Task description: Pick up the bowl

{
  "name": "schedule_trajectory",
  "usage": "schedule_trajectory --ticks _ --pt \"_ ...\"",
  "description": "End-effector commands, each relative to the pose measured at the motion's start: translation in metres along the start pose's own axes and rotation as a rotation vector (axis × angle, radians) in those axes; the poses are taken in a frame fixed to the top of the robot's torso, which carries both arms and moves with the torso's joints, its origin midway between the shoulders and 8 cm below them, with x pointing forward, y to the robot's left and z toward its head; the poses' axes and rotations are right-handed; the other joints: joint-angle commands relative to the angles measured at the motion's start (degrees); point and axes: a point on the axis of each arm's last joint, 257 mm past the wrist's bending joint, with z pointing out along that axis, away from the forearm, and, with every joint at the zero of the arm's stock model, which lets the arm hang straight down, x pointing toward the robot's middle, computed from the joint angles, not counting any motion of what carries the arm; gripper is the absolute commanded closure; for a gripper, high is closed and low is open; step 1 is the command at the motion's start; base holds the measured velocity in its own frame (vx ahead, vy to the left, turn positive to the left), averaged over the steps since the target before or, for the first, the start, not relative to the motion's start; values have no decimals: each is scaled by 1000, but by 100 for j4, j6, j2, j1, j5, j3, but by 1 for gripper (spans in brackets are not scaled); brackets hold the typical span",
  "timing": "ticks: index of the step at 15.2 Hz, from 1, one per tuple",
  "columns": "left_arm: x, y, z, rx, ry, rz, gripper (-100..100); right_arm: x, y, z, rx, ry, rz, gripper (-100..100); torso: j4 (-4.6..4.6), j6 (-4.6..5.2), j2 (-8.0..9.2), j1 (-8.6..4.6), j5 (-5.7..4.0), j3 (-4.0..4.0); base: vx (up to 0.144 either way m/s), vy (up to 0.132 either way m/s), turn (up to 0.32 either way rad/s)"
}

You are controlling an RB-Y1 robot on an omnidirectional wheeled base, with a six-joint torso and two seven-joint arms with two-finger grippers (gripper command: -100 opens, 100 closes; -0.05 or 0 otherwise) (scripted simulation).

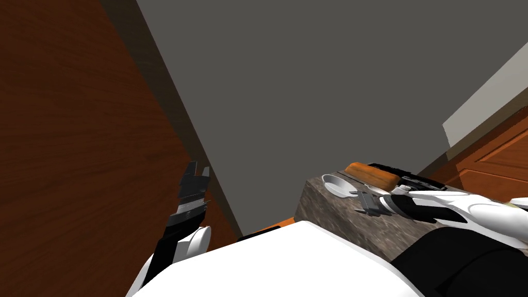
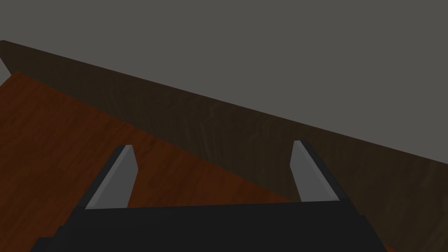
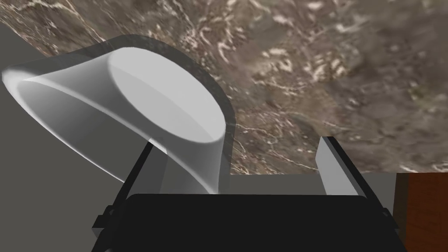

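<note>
Right fingers (image 3: pixel 329 170) wide, bowl (image 3: pixel 131 100) wall between them at surface (image 3: pixel 328 65) edge; close squarely on rim. Left fingers (image 2: pixel 306 175) wide, idle.

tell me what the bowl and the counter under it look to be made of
The bowl is drawn plain white-grey, smooth, with soft shading and no pattern. It could be glazed ceramic or plastic; the look leaves that open. The counter looks like stone, perhaps marble or granite: it is mottled brown-grey with thin white veins.
</note>
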Motion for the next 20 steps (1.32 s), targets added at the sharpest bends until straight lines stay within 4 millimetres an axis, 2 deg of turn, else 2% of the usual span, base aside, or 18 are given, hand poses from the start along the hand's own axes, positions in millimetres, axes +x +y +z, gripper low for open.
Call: schedule_trajectory --ticks 1,6,7,11,12,13,16,17,18,20 --pt "0 0 0 0 0 0 0 3 3 1 -7 5 1 -100 0 0 0 0 0 0 4 -6 17" --pt "0 0 0 0 1 -1 0 3 3 1 -7 5 1 -100 -1 5 4 -1 -8 1 -2 2 -7" --pt "0 0 0 -1 1 -1 0 -6 1 13 13 -8 10 -100 -2 9 6 1 -9 2 -65 -39 56" --pt "0 0 0 0 1 -1 0 -19 0 30 39 -28 25 -100 10 9 58 -46 -21 32 -153 -88 90" --pt "0 0 0 0 1 -1 0 -15 1 25 29 -23 18 -100 12 10 69 -45 -23 38 -113 -38 60" --pt "0 0 0 -1 1 -1 0 -17 0 26 33 -25 19 100 9 20 62 -41 -24 34 -35 -18 25" --pt "0 0 0 -1 1 -1 0 -18 -10 23 50 -23 12 100 -14 45 37 -32 -58 12 -5 -14 23" --pt "0 0 0 -1 1 -1 0 -18 -9 23 46 -22 9 100 -10 50 34 -35 -59 12 0 0 0" --pt "0 0 0 -1 1 -1 0 -8 1 16 17 -12 13 100 -8 53 35 -36 -59 13 69 35 -110" --pt "0 0 0 -1 1 -1 0 -2 2 7 4 -2 5 100 -14 72 9 -14 -56 0 170 78 -185"
